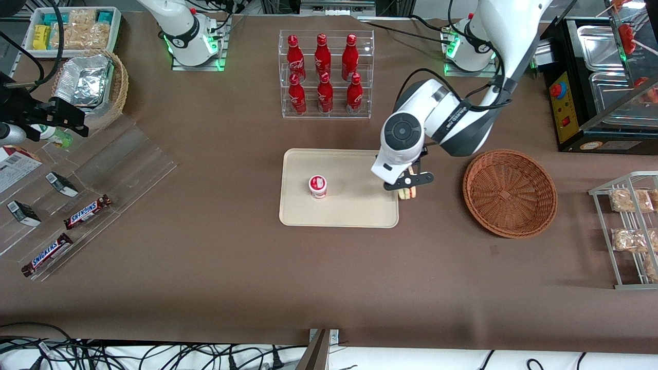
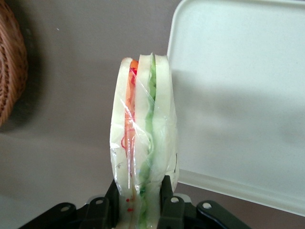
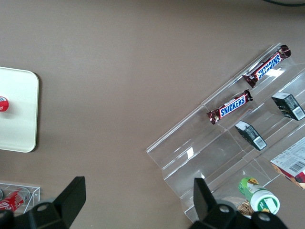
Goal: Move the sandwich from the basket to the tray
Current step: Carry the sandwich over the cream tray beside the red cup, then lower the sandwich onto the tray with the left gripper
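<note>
I judged the sandwich point(image 2: 143, 143) light, soft and slippery in its wrap, best pinched low across its flat bread faces, as I had it. The jaws of the gripper point(image 1: 407, 186) were clamped narrowly on it, holding it upright. Just ahead lay the tray point(image 2: 238, 95) edge; the basket point(image 1: 509, 192) sat apart.

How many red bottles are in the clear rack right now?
6: three on the upper shelf and three on the lower shelf of the rack, none seemingly hidden. The gripper holds the sandwich at the tray's edge.
</note>
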Controlling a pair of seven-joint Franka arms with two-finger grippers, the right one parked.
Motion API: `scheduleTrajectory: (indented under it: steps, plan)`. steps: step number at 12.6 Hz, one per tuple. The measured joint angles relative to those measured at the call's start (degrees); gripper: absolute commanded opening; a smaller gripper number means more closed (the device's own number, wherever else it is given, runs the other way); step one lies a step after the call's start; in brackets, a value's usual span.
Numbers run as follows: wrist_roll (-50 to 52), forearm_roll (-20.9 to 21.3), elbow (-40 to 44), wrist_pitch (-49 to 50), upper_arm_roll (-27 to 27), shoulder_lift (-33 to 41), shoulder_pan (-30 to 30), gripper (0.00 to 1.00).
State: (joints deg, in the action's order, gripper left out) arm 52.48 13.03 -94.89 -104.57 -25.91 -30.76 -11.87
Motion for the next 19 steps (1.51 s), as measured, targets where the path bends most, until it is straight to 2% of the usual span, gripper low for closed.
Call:
scheduleTrajectory:
  steps: [7, 12, 19]
  plan:
    - [5.1, 3.5, 5.8, -0.6, 0.1, -4.5, -5.8, 0.37]
    - [5.5, 5.8, 6.6, -0.6, 0.4, -7.2, -6.2, 0.37]
    - [5.4, 5.9, 7.9, -0.3, 0.4, -8.8, -6.6, 0.36]
